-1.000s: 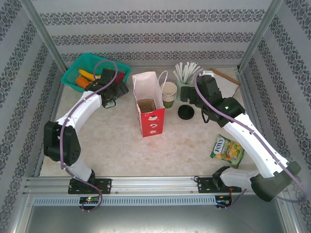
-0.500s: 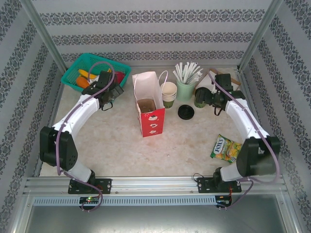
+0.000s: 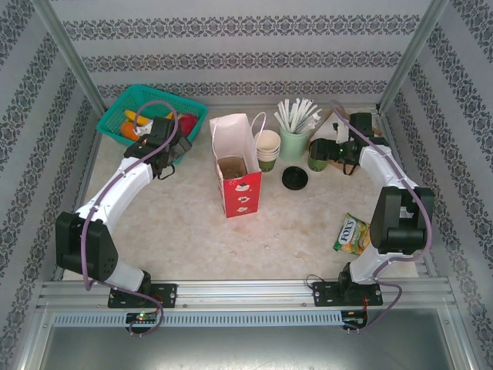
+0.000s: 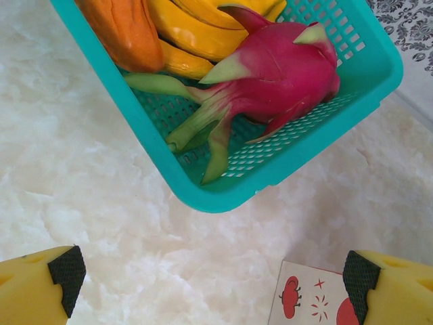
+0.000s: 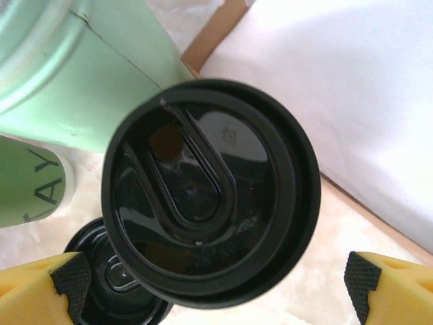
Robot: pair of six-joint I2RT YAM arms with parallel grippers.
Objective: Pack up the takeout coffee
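Observation:
The takeout coffee (image 5: 210, 189) is a dark green cup (image 3: 316, 159) with a black lid, standing at the back right beside the mint cup of straws. My right gripper (image 5: 213, 288) is open just short of it, its yellow fingers (image 5: 40, 291) wide on either side and not touching. From above, the right gripper (image 3: 330, 151) points left at the cup. A brown pulp carrier (image 3: 231, 166) sits inside the red and white paper bag (image 3: 240, 193) at mid-table. My left gripper (image 4: 215, 284) is open over bare table by the teal basket (image 4: 223, 196), with nothing between its fingers.
The mint cup with white straws (image 3: 293, 141) and a stack of paper cups (image 3: 268, 148) stand to the right of the bag. A loose black lid (image 3: 295, 178) lies near the coffee. A white sheet on cardboard (image 5: 352, 88) lies behind the coffee. A snack packet (image 3: 357, 235) is front right. The basket holds fruit (image 4: 284, 74).
The right arm has come down at the back right and now faces the dark cup. The left gripper has drawn back a little towards the basket.

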